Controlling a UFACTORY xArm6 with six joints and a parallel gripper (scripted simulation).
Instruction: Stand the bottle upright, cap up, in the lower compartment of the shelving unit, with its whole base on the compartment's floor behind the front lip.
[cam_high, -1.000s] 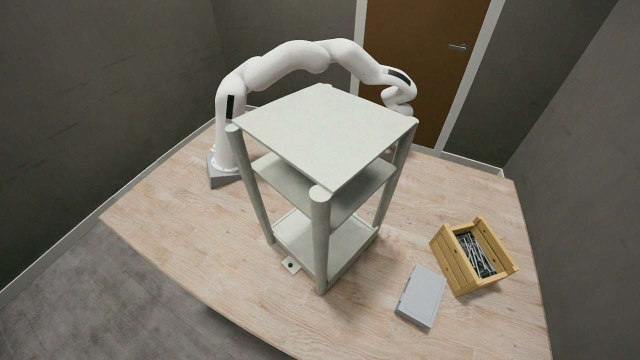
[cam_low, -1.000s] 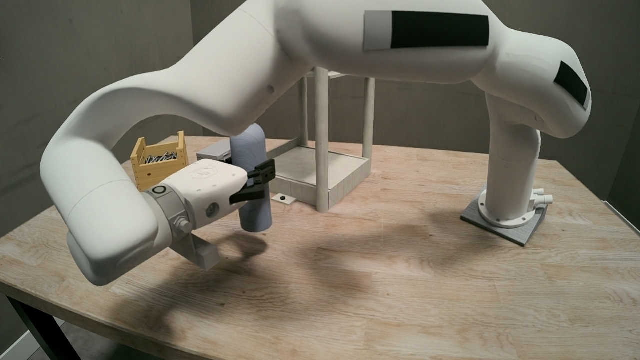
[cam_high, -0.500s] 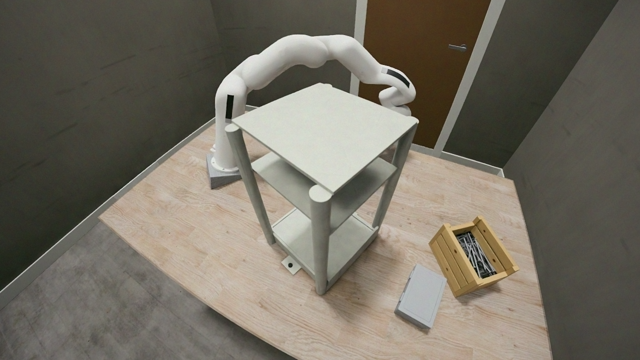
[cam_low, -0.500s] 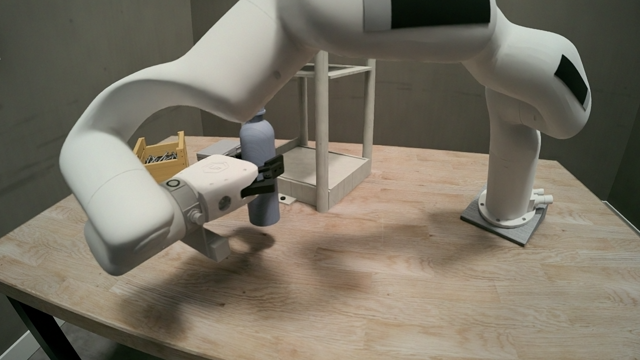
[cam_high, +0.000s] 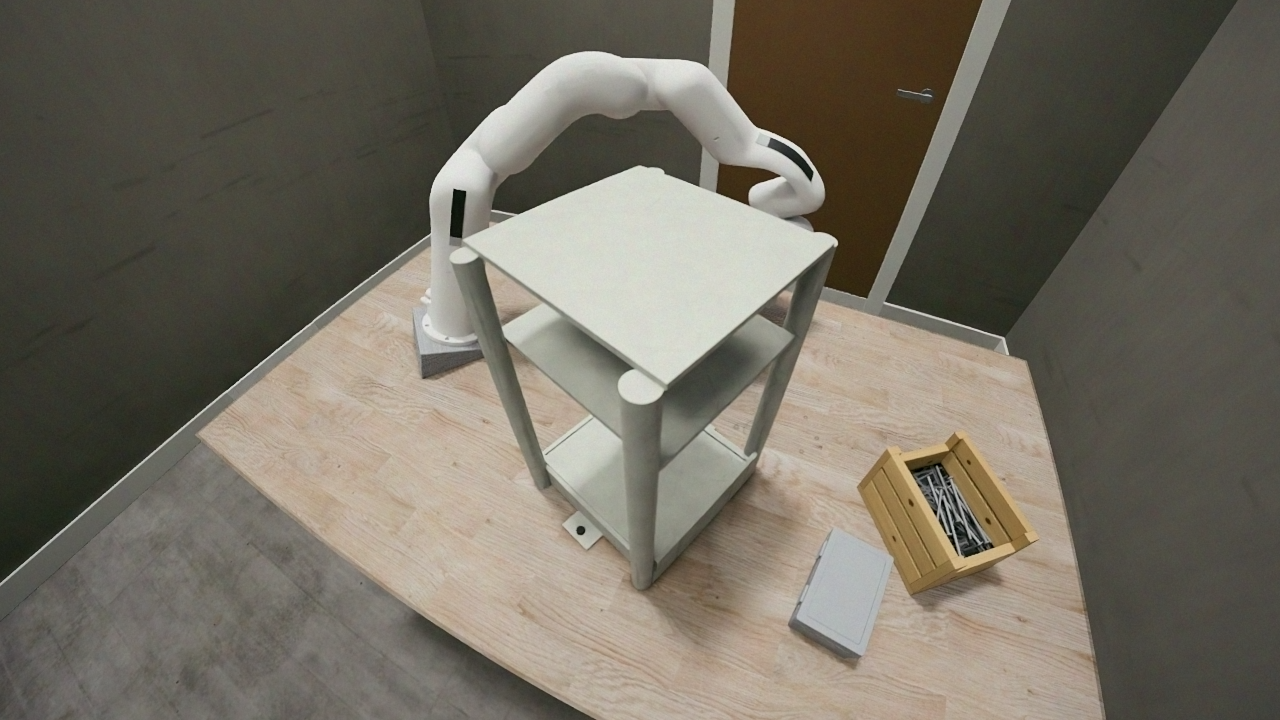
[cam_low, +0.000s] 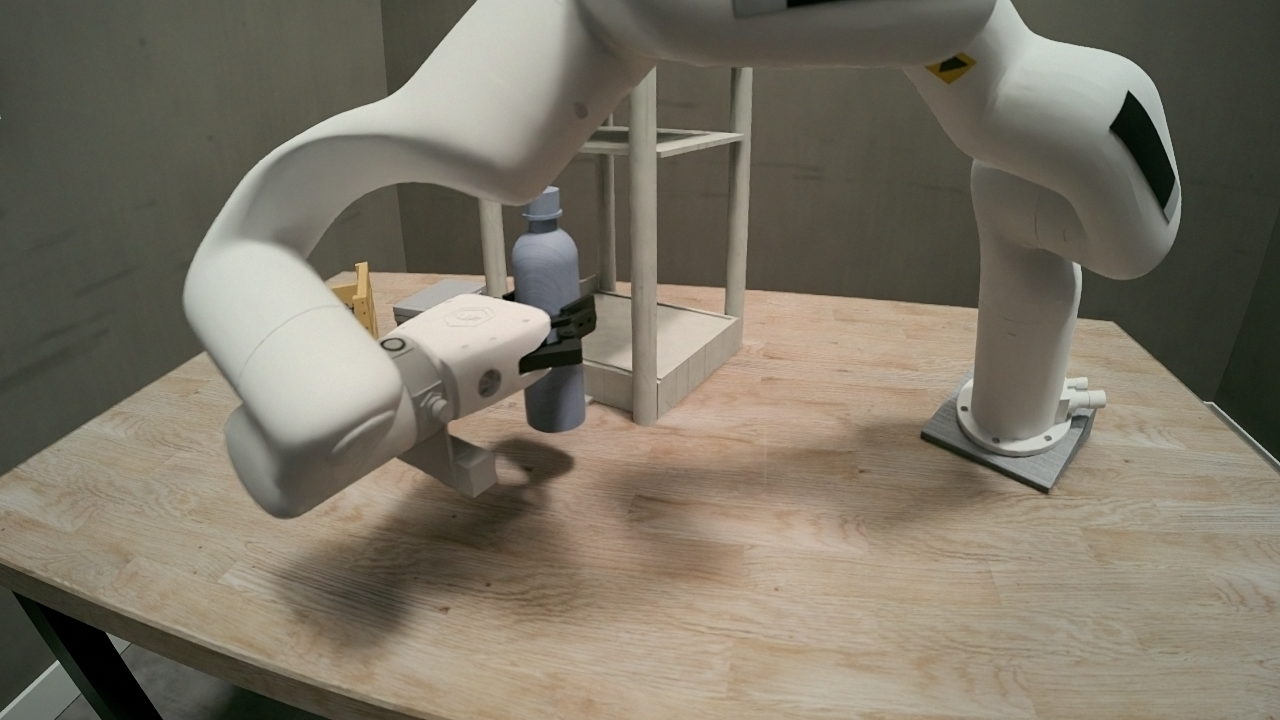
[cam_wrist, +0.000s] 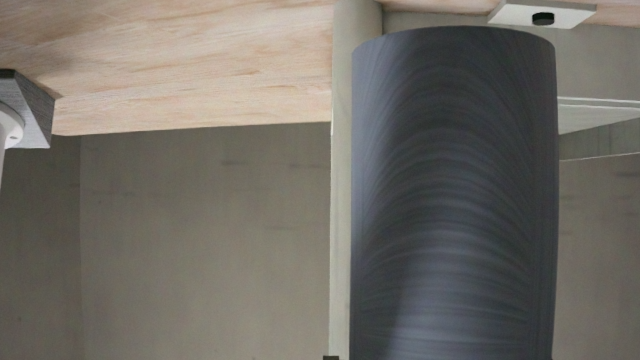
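Bottle (cam_low: 546, 295) — grey-blue, upright with its cap up — is clamped around its middle by the gripper (cam_low: 562, 338), whose black jaws are closed on its body, and it is held clear of the wooden table (cam_low: 716, 555). It is carried just outside the shelving unit (cam_low: 642, 268), beside a corner post, its base not inside the lower compartment. Farther off, a wooden crate (cam_high: 948, 510) and a flat grey box (cam_high: 843, 592) are set near each other on the table.
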